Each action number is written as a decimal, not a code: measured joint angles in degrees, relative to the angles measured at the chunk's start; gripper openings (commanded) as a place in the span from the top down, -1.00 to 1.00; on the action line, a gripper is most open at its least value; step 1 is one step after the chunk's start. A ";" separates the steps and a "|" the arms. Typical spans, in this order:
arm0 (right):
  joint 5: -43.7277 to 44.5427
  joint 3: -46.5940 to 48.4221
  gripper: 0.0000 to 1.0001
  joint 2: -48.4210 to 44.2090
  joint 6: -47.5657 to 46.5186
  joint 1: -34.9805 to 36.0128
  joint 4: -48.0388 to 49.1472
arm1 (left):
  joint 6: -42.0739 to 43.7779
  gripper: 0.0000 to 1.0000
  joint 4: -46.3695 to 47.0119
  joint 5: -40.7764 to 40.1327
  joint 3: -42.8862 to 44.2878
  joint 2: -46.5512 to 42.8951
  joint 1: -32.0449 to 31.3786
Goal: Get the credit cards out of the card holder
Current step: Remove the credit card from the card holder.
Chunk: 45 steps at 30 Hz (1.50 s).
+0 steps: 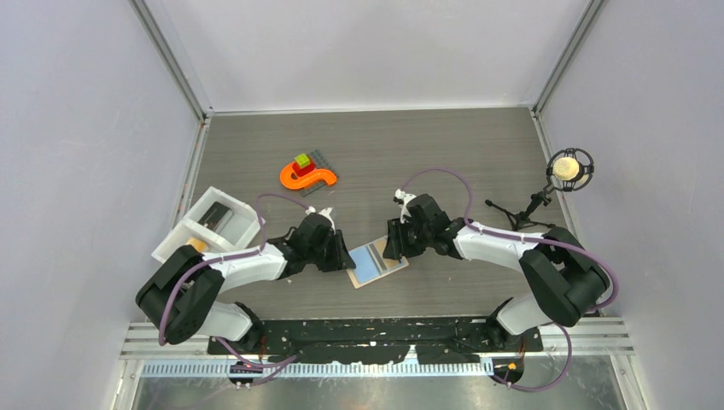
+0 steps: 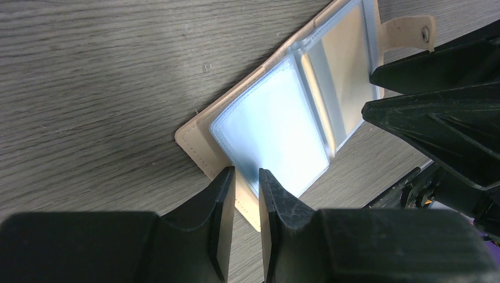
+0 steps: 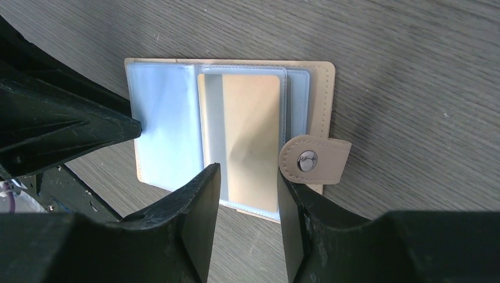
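Card holder [image 1: 376,263] lies open on bench [image 1: 444,154] between arms; overhead detail poor. Right wrist view shows yellowish card [image 3: 250,130] sleeved, right fingers [image 3: 197,230] half-wide astride. Left fingers [image 2: 221,218] narrow at holder edge; grip indiscernible.

**Overhead view.** Light even and diffuse, walls bright. Soft, faint shadows lie under both arms on the surface [image 1: 444,145]. Focus is sharp throughout.

**Left wrist view.** The clear sleeve of the card holder [image 2: 277,124], just ahead of the left claw [image 2: 246,177], glares to near white-blue. The claw fingers are underexposed, almost black, and soft toward the bottom edge. Surface grain is crisp up and left of the claw.

**Right wrist view.** A milder sheen lies on the sleeves ahead of the right claw [image 3: 247,177]. A soft darker patch sits on the tan card [image 3: 247,118] near its fingertips. The snap [image 3: 307,160] glints. The finger bases are dark and blurred.
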 measured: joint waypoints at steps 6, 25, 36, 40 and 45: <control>-0.15 -0.02 0.07 -0.04 0.02 0.00 -0.09 | -0.02 0.52 0.00 -0.04 0.00 0.00 -0.02; 1.05 0.07 0.04 -0.28 -1.14 0.00 -1.33 | -0.04 0.53 -0.02 -0.24 0.00 -0.04 -0.44; -3.76 0.07 0.05 0.74 -0.35 -0.04 0.15 | -0.07 0.53 0.00 -0.59 0.00 -0.04 -0.76; -4.85 0.07 0.05 0.72 0.57 -0.31 0.42 | -0.07 0.53 0.00 -0.61 0.00 -0.04 -0.81; -6.23 0.07 0.05 0.39 1.53 -0.55 0.83 | -0.07 0.53 -0.02 -0.61 0.00 -0.04 -0.87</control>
